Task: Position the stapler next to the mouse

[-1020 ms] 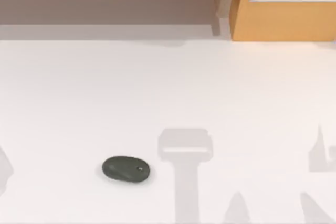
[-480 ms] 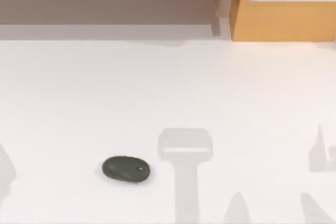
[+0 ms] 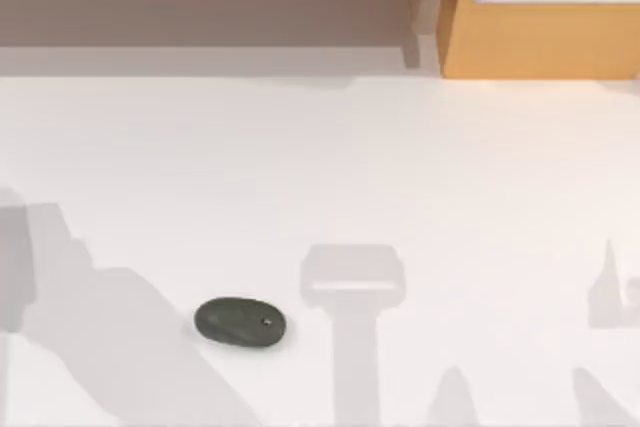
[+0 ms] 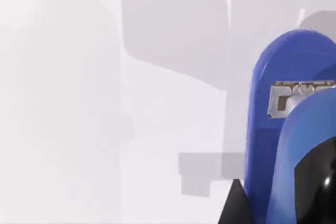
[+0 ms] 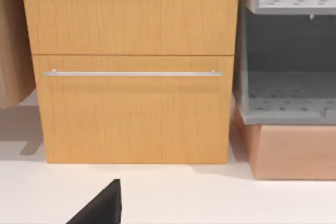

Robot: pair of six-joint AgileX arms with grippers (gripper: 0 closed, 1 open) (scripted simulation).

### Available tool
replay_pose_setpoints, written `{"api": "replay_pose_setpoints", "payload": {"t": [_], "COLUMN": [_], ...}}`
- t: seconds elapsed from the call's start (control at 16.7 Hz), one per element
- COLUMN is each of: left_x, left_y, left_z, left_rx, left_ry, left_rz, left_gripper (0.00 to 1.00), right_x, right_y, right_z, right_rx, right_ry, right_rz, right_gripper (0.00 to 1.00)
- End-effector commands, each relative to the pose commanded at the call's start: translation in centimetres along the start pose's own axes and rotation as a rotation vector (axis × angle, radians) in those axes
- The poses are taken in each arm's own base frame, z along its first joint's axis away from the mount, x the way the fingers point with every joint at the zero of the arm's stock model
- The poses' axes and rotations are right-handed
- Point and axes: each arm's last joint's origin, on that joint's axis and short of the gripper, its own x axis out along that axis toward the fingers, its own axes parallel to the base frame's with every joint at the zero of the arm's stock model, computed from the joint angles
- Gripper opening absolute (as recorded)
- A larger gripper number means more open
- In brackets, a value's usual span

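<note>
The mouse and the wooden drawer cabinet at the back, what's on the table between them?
Nothing: top view shows bare white table between the mouse and the cabinet, crossed only by grey shadows.

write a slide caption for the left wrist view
Blue stapler seen close up from the left wrist, above the white table.

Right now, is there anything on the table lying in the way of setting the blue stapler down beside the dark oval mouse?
Nothing visible does. The dark grey-green oval mouse lies alone on the white table, ringed by bare surface and shadows. The bright-blue stapler with its black upper part shows close up in the left wrist view.
</note>
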Motion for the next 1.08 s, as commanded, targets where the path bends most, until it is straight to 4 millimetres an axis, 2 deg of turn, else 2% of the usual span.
{"api": "replay_pose_setpoints", "payload": {"t": [0.12,0.3,0.48,0.6,0.72,0.78,1.08], "left_x": [0.0,0.1,-0.1,-0.4,-0.6,-0.7,-0.9], "left_y": [-5.2,-15.5,-25.6,-30.5,-33.6,-34.4,-34.5], "left_z": [4.0,7.9,8.7,8.2,7.7,7.5,7.4], "left_rx": [0.019,0.048,0.063,0.063,0.063,0.063,0.062], "left_ry": [0.014,0.025,0.015,0.000,-0.013,-0.017,-0.022], "left_rz": [-0.002,0.002,0.006,0.004,0.000,-0.001,-0.006], "left_gripper": [0.00,0.00,0.00,0.00,0.00,0.00,0.00], "right_x": [0.0,0.0,0.0,0.0,0.0,0.0,0.0], "right_y": [0.0,0.0,0.0,0.0,0.0,0.0,0.0], "right_z": [0.0,0.0,0.0,0.0,0.0,0.0,0.0], "right_rx": [0.000,0.000,0.000,0.000,0.000,0.000,0.000], "right_ry": [0.000,0.000,0.000,0.000,0.000,0.000,0.000], "right_rz": [0.000,0.000,0.000,0.000,0.000,0.000,0.000], "right_gripper": [1.00,1.00,1.00,1.00,1.00,1.00,1.00]}}
